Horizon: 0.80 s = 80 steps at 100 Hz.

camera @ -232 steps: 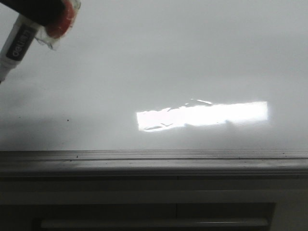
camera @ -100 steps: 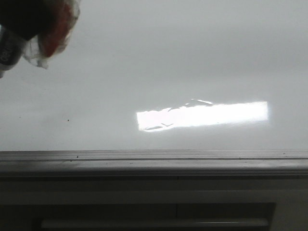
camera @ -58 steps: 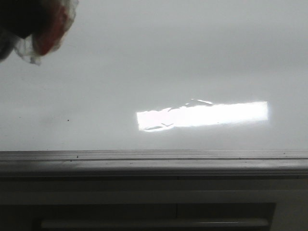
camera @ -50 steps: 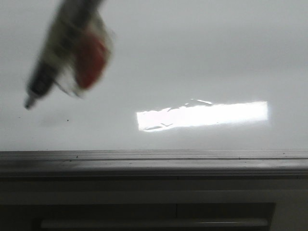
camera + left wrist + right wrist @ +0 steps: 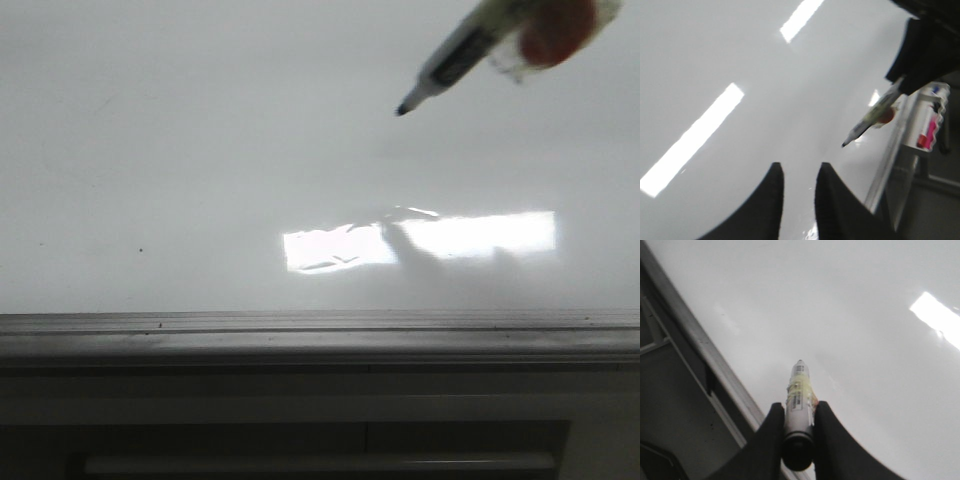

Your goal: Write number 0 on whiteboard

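Right gripper was clamped on the marker, tip down, above the whiteboard, up and right of the glare patch. Marker label print was unreadable. Left gripper held nothing, fingers slightly parted. No clear 0 stroke showed on the board.

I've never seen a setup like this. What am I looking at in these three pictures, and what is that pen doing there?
It is a robot with two arms, each ending in a claw. One picture looks forward over a whiteboard; the other two come from cameras on the wrists. The right claw is shut on a marker, seen from the front as the pen with its tip held over the board. The left claw holds nothing, its fingers a little apart. The bright bar on the board is lamp glare. I can make out no drawn zero yet.
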### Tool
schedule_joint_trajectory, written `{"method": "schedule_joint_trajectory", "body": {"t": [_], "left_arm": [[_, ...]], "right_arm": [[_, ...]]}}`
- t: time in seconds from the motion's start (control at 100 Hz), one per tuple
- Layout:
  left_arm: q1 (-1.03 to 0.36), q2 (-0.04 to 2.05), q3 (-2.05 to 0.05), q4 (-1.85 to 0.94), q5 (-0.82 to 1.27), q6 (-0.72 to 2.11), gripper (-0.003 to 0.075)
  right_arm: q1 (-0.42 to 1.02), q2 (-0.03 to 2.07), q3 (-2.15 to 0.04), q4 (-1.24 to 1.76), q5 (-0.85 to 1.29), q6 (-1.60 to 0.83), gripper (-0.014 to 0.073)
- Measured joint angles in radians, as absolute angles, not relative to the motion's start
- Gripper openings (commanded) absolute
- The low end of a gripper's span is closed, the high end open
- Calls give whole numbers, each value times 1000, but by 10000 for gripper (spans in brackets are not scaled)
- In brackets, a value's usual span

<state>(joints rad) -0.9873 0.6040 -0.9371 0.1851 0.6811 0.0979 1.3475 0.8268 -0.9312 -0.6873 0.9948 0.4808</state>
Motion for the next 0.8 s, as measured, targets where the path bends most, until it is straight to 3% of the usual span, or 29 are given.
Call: {"method": "schedule_joint_trajectory", "body": {"t": [0.17, 0.33, 0.8], "left_arm": [[-928, 420, -788, 362, 655, -174, -20], [-895, 308, -652, 405, 563, -306, -20], [-891, 286, -571, 407, 502, -352, -20]], "right_arm": [[1348, 728, -871, -836, 993, 621, -64], [1348, 767, -862, -919, 920, 649, -64], [1348, 1010, -862, -988, 909, 768, -69]]}}
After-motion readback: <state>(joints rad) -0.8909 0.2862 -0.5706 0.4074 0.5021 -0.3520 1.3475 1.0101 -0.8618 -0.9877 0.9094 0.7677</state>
